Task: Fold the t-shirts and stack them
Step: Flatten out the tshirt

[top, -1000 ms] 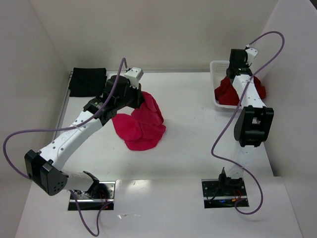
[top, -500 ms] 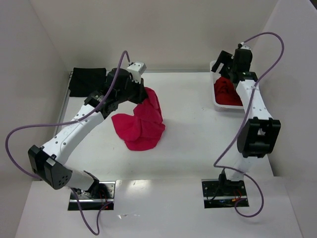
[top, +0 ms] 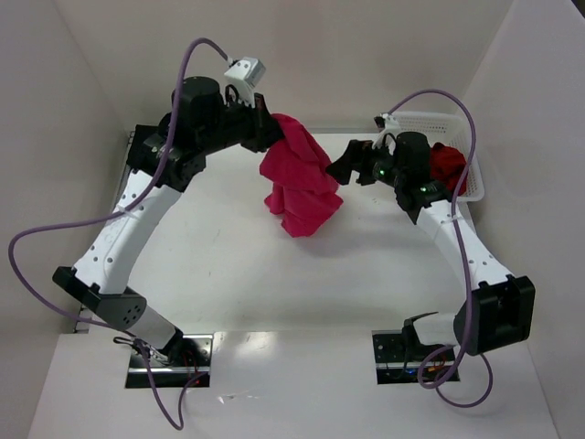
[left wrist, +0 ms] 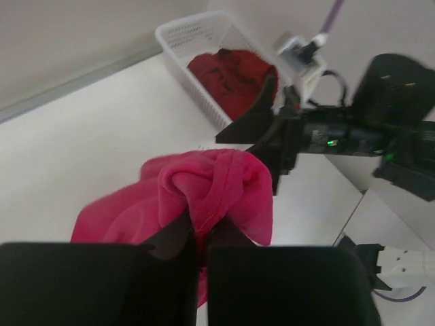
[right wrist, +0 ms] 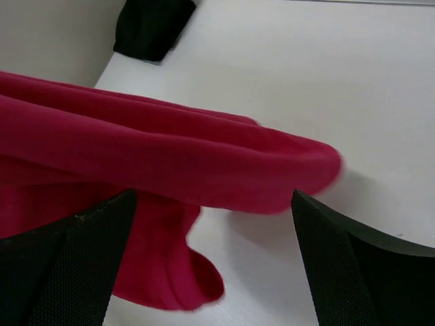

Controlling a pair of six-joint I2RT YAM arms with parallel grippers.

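My left gripper (top: 271, 129) is shut on a bunched edge of the crimson-pink t-shirt (top: 298, 187), which hangs from it in a crumpled column above the table. In the left wrist view the cloth (left wrist: 211, 182) is pinched between the fingertips (left wrist: 178, 234). Just right of the hanging shirt, my right gripper (top: 341, 163) is open; in its wrist view a fold of the shirt (right wrist: 170, 156) runs across in front of the wide-apart jaws (right wrist: 212, 204). A darker red t-shirt (top: 448, 165) lies in the basket. A black t-shirt (right wrist: 153, 24) sits at the far left corner.
The white lattice basket (top: 437, 118) stands at the back right by the wall, also seen in the left wrist view as the basket (left wrist: 178, 42). White walls close in the table on three sides. Purple cables loop off both arms.
The left arm has lifted the pink t-shirt off the table and carried it up and right. The right gripper has left the basket, opened wide and swung left to the hanging shirt.
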